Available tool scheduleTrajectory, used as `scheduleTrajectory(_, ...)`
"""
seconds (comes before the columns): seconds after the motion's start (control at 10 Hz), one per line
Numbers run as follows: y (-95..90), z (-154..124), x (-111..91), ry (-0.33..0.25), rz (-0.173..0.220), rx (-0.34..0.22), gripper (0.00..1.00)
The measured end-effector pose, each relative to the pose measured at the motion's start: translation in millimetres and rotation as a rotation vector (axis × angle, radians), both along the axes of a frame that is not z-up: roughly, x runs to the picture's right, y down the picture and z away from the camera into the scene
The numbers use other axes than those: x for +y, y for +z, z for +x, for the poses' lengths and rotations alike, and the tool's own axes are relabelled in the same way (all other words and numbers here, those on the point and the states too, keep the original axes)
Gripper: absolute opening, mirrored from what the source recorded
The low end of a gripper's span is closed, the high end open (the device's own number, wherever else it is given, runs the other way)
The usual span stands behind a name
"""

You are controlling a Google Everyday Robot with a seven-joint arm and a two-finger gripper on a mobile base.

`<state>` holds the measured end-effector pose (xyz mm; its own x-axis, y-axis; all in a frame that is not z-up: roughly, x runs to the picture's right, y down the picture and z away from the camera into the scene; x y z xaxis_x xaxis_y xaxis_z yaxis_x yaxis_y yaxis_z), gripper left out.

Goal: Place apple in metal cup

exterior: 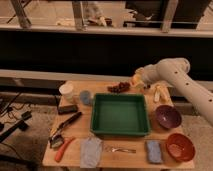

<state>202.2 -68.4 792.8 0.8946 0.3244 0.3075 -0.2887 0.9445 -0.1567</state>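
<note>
White arm (176, 75) reaching high over table (131, 159) rear, jaws beside grapes (118, 88), clasped round apple (135, 79)

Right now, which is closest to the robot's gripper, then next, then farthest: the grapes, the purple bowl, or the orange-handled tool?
The gripper is over the table's back edge.
1. Grapes, right beside it at the back.
2. Purple bowl, on the picture's right side, nearer the front.
3. Orange-handled tool, at the front corner on the picture's left.
</note>
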Motion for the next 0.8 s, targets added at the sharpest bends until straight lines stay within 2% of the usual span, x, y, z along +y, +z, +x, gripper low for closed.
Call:
scheduleTrajectory(0.3,20.2,21,-5,0.065,-0.019,0.016,0.32)
scheduleTrajectory(0.4,32.8,27,-6,0.082,-0.032,0.025,0.32)
scheduleTrajectory(0.8,66.3,31,-7,0.101,-0.07,0.034,0.32)
